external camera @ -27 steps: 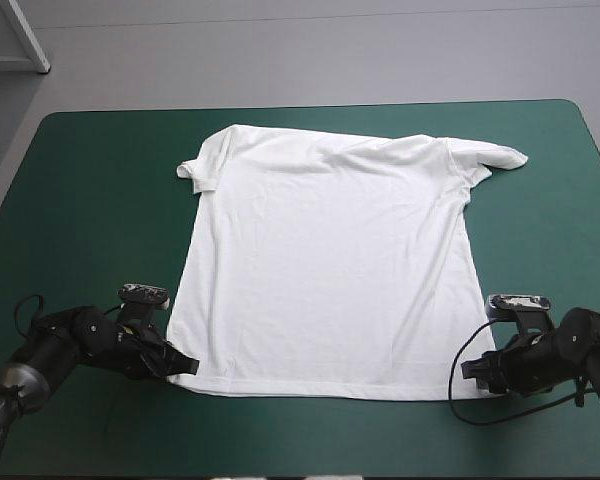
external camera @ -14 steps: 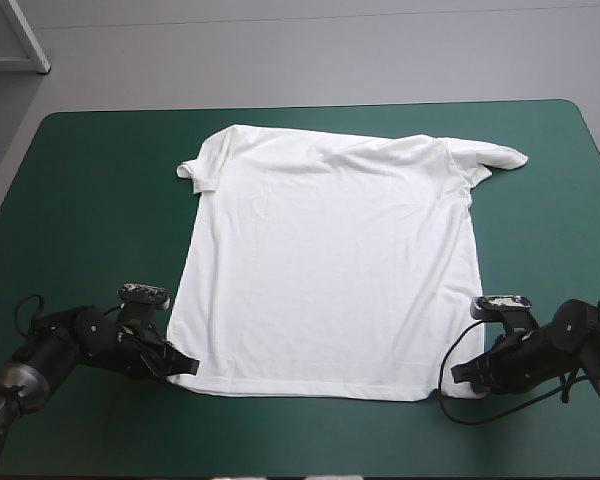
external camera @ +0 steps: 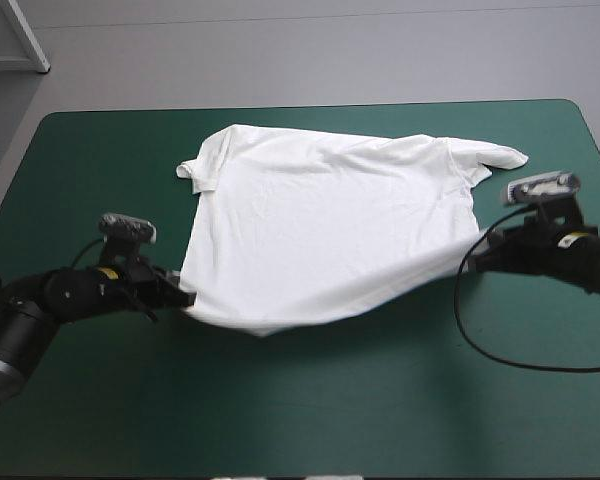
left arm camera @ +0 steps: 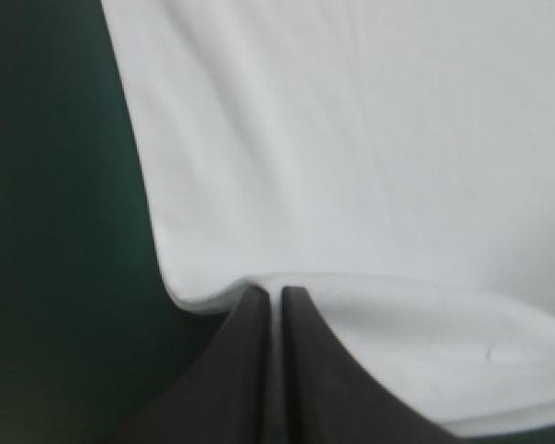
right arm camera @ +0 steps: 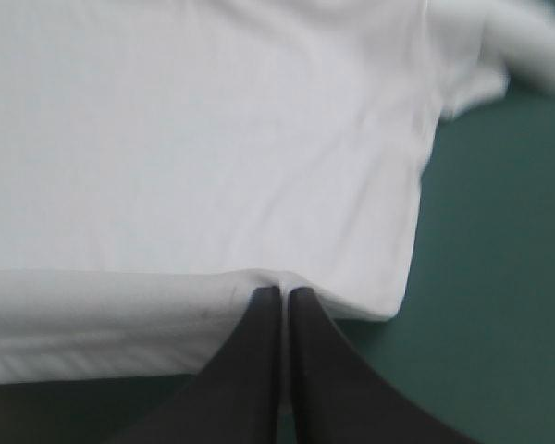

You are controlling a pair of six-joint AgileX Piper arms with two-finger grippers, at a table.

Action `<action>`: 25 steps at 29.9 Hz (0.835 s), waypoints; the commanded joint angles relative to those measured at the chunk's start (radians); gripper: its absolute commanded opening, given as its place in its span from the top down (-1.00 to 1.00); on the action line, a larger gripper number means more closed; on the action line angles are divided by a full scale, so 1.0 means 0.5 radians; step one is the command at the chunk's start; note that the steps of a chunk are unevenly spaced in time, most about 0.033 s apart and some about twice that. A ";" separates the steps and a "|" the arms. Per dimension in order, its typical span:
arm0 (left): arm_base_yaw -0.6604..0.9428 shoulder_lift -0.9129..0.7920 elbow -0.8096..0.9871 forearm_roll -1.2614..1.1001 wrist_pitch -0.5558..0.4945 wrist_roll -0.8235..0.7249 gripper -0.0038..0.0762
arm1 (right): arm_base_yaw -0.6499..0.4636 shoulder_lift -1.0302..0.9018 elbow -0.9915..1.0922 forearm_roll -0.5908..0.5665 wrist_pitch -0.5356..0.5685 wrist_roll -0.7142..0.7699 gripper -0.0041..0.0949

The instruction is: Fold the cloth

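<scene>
- Now, in the high view, you can see the T-shirt [external camera: 330, 220] has changed since a moment ago. Its near hem, which lay flat by the table's near edge, is lifted and carried toward the far edge.
- The left gripper [external camera: 185, 298] and right gripper [external camera: 477, 257] each pinch a hem corner, and the hem sags between them. The shoulders and sleeves lie flat on the teal-green cover [external camera: 80, 180] near the far edge. I judge the first fold is under way, hem toward collar.
- In the left wrist view, your left gripper's black fingers are all but closed, with a fold of white cloth between their tips.
- In the right wrist view, the right gripper pinches the other corner the same way, with the cover beside it.
- No brand, label or writing is readable in any view.
</scene>
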 commanded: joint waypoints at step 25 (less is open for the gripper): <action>-0.005 0.178 -2.487 0.041 -0.724 0.474 0.86 | -0.003 0.230 -2.472 0.384 -0.806 -0.637 0.95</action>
